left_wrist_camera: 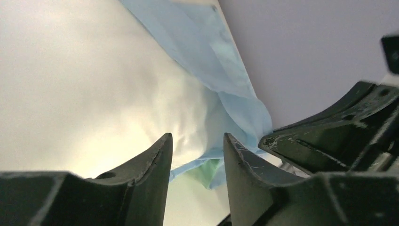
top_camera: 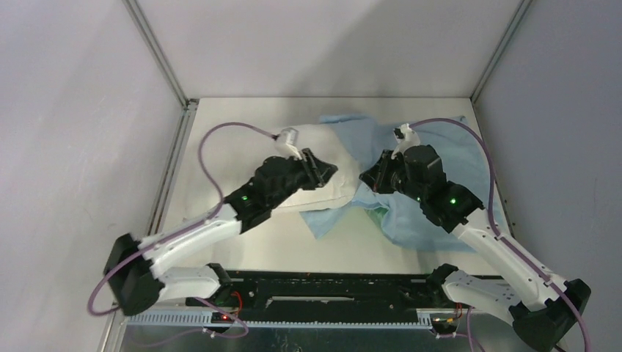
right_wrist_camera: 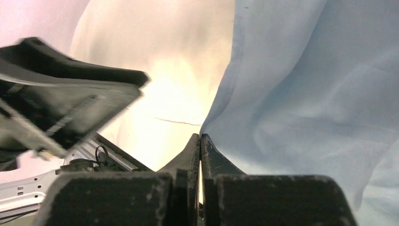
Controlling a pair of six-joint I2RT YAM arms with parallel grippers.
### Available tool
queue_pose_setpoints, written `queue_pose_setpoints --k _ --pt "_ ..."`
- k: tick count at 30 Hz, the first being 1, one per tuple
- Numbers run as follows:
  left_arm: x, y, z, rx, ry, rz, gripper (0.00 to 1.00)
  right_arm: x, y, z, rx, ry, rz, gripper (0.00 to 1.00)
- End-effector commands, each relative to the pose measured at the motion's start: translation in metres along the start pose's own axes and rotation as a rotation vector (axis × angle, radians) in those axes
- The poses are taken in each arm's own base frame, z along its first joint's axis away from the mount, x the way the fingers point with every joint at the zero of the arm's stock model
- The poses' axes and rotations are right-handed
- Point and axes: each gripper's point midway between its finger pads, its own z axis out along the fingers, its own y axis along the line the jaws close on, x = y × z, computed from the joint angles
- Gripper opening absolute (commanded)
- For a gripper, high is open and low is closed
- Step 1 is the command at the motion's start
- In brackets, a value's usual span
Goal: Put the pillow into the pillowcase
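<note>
The cream pillow (top_camera: 334, 150) lies at the table's middle, its right end tucked against the light blue pillowcase (top_camera: 440, 147), which spreads to the right. My left gripper (top_camera: 323, 172) is open over the pillow's right end; in the left wrist view (left_wrist_camera: 197, 141) its jaws straddle the pillow (left_wrist_camera: 94, 84) and the pillowcase edge (left_wrist_camera: 207, 42), where the greenish inner side (left_wrist_camera: 207, 172) shows. My right gripper (top_camera: 369, 178) is shut on the pillowcase's edge (right_wrist_camera: 320, 70) beside the pillow (right_wrist_camera: 164, 56); its fingertips (right_wrist_camera: 200, 137) meet at the cloth's hem.
The two grippers are close together, tip to tip over the pillowcase mouth. Grey enclosure walls surround the table (top_camera: 242, 117) at the back and both sides. A metal rail (top_camera: 172, 169) runs along the left edge. Purple cables (top_camera: 213, 147) loop above each arm.
</note>
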Motion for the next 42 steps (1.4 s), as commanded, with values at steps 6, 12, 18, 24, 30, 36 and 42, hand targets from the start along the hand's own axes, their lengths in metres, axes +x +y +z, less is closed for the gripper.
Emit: queue_pose_setpoints --k 6,12,18,24,30,36,42 --pt "-0.057 0.157 -0.106 -0.695 -0.104 0.127 0.91 0.011 -0.008 0.015 0.027 0.050 -0.019 0.00" --pt "-0.026 0.199 -0.089 -0.745 -0.010 0.117 0.85 0.025 -0.009 0.030 0.068 0.102 -0.077 0.00" --pt "0.027 0.176 -0.048 -0.633 0.104 0.103 0.31 0.056 0.036 0.051 -0.004 0.184 -0.170 0.00" --pt "0.043 0.189 -0.057 -0.675 0.122 0.089 0.00 0.053 0.014 0.052 0.080 0.201 -0.211 0.13" --pt "0.049 0.189 -0.060 -0.652 0.131 0.080 0.00 -0.003 0.031 0.030 0.085 0.075 -0.268 0.57" --pt "0.054 0.187 -0.062 -0.623 0.142 0.074 0.00 -0.047 0.002 0.043 0.227 0.009 -0.299 0.56" --pt "0.056 0.185 -0.063 -0.604 0.146 0.072 0.00 -0.056 -0.026 0.077 0.329 0.041 -0.350 0.51"
